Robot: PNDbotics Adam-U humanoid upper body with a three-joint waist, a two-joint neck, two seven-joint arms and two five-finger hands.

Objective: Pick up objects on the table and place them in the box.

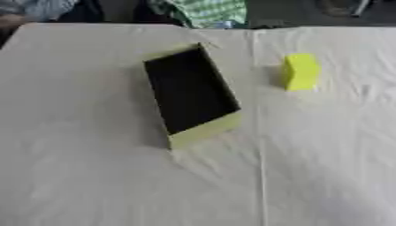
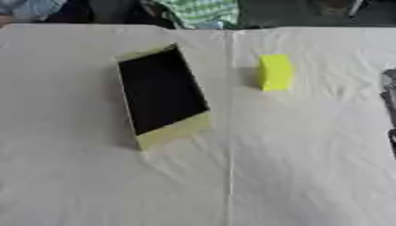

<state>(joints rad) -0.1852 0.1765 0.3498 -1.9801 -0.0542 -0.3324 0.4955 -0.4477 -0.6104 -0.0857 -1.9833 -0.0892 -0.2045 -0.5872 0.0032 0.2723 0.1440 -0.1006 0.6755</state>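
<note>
A yellow block [image 1: 300,71] was seen at two o'clock on the white-covered table [image 1: 93,176], well apart from the open, dark-lined box [image 1: 191,93] near centre. The right hand [image 2: 389,101] was glimpsed at three o'clock; its fingers could not be told.

Both head eyes look steeply down at the surface [image 1: 93,176] from near; they share the box [image 1: 191,95], the right eye's picture shifted leftward.
</note>
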